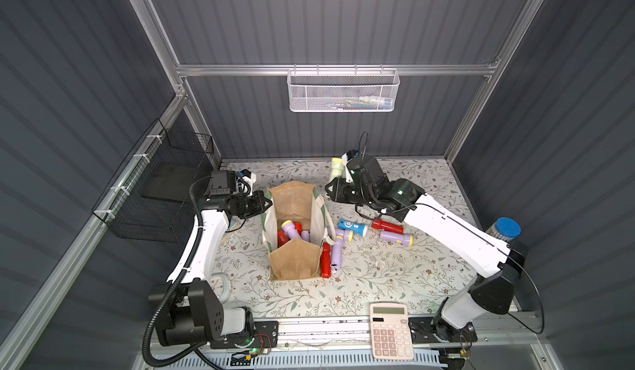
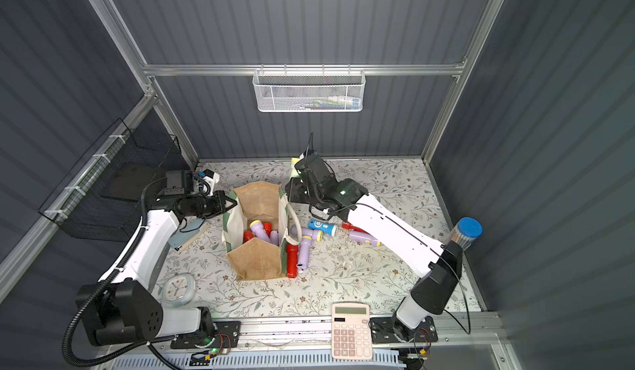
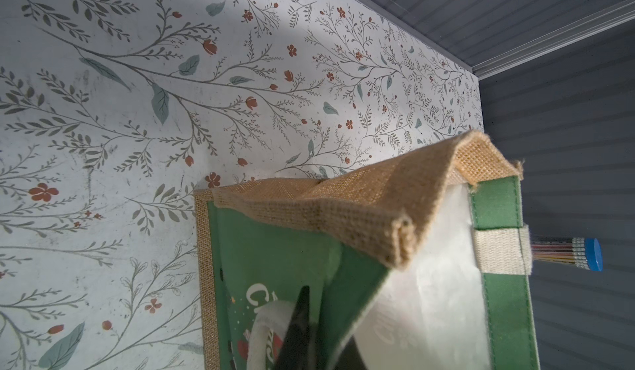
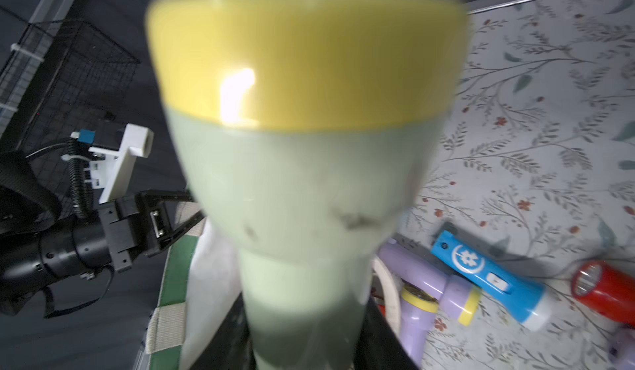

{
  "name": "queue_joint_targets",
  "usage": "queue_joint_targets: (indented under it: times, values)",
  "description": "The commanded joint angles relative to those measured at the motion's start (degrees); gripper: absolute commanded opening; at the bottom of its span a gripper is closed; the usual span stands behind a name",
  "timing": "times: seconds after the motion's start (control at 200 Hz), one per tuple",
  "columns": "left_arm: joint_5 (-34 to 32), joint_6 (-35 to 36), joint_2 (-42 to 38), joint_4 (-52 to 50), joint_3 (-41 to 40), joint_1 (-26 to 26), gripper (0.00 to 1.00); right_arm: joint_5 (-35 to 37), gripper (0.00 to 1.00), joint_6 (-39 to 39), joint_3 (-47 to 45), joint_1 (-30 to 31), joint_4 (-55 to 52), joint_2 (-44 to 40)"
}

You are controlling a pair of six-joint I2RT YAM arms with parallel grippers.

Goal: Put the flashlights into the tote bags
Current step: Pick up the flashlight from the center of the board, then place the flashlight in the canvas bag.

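Pincers clamped — left pincer [image 1: 270, 203] on tote bag [image 1: 295, 265] rim, right pincer [image 1: 334, 180] on pale green flashlight [image 1: 336, 168].

1. The table [image 1: 395, 282] has a pale floral top with leaves and little red flowers.
2. A jute bag [image 1: 295, 265] stands upright around the middle.
3. Right against its right side lie a red flashlight [image 1: 325, 261] and a lilac flashlight [image 1: 336, 258].
4. Further right lie a blue flashlight [image 1: 352, 226], another red one [image 1: 388, 226] and two more lilac ones [image 1: 397, 237].
5. A calculator [image 1: 391, 330] sits at the near edge, a clock [image 2: 178, 289] near left, and a pencil tube [image 1: 503, 230] at the right edge.
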Motion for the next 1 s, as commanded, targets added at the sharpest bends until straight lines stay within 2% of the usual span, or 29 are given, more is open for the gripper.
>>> queue_joint_targets:
  times: [0.0, 0.355, 0.99]
  values:
    - [0.88, 0.42, 0.93, -1.11, -0.11, 0.25, 0.04, -5.91, 0.2, -3.73, 4.74, 1.67, 3.27, 3.15]
    - [0.03, -1.15, -0.32, 0.62, -0.64, 0.24, 0.04, -17.66, 0.21, -7.31, 13.84, 6.22, 1.43, 15.41]
    - [0.59, -1.43, -0.72, 0.46, -0.66, 0.28, 0.03, -24.93, 0.22, -4.8, 16.61, 8.13, -6.14, 29.19]
